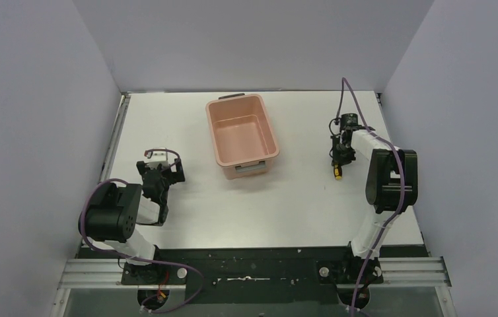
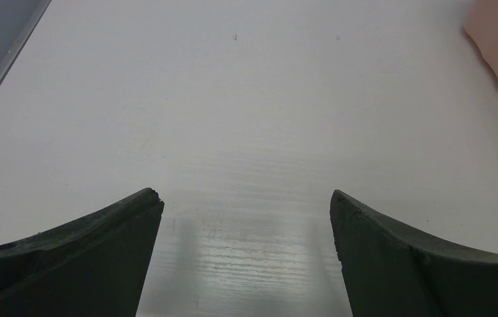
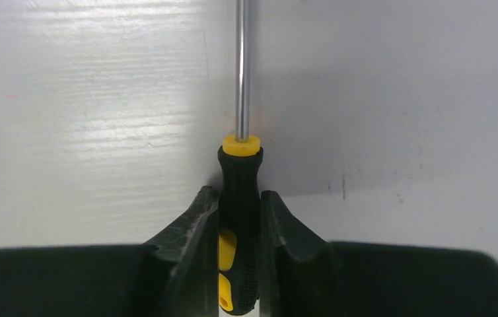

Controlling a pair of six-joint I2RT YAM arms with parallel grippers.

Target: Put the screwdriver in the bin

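Yellow-and-black handle of the screwdriver [image 3: 240,173] sits pinched between the fingers [image 3: 197,221] of the right tool [image 3: 240,198]. The jaws press on the black grip just behind the yellow collar, and the bare shaft runs straight out ahead of them. Grip looks centred and square, so you should not need to regrasp. Location: toward the right edge of the counter [image 1: 286,205], about halfway between the near and far edges. Neither view shows whether the tip is clear of the surface.

Salmon bin [image 1: 242,132] stands near the far edge, around the middle, well apart from the screwdriver and to its left. It holds nothing. Your left tool [image 1: 160,173] hangs spread wide and holding nothing by the left edge, with one corner of the bin just showing in its wrist view. It is out of the path; leave it there.

Step in hand, as I judge it: carry to the bin.
- Lift first so the shaft clears both counter and rim lip, then sweep left toward the far edge.
- Mind the long shaft leading the tool: it will likely reach the bin wall before the fingers do.
- Stop over the middle of the bin, lower inside the walls, then part the jaws.
- A high release risks a bounce out.
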